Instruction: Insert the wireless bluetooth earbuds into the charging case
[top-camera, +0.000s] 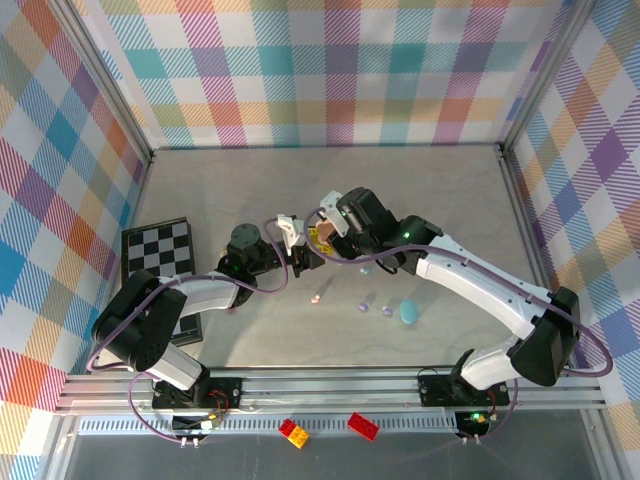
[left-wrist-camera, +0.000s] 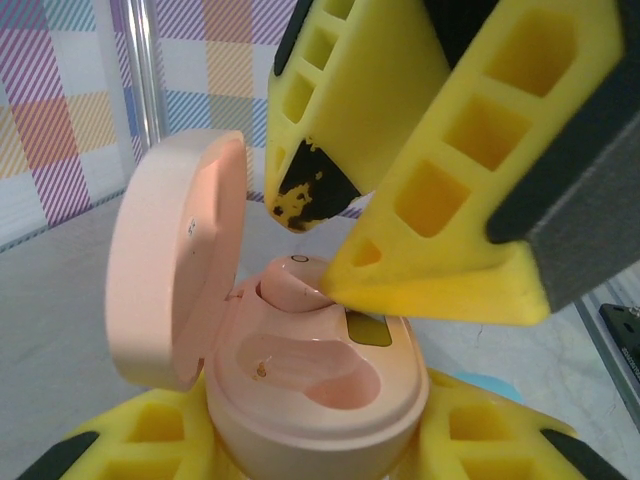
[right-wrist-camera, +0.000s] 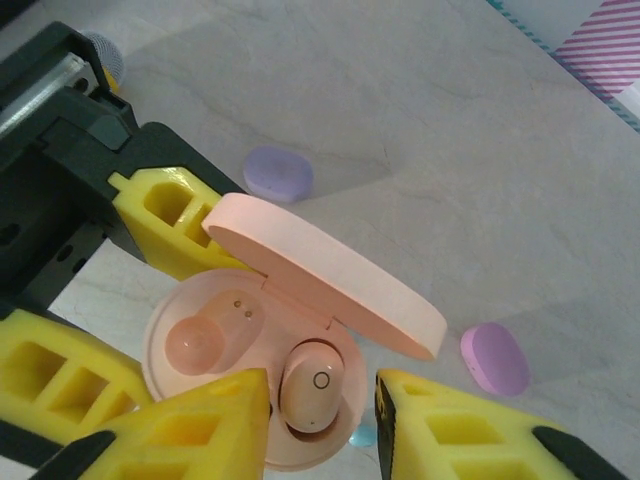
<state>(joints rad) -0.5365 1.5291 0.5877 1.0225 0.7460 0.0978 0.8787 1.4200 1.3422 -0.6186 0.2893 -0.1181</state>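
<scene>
My left gripper is shut on the base of a pink charging case, holding it above the table with its lid swung open. One pink earbud sits in the case's right-hand slot, and the slot beside it is empty. My right gripper hangs just over that earbud with its yellow fingers apart on either side of it, and one tip rests at the bud's edge. In the top view both grippers meet at the case mid-table.
Two lavender earbuds lie on the table to the front and right of the case. A teal case and a small pink earbud lie nearer the front. A checkerboard is at the left, and two toy bricks sit on the front rail.
</scene>
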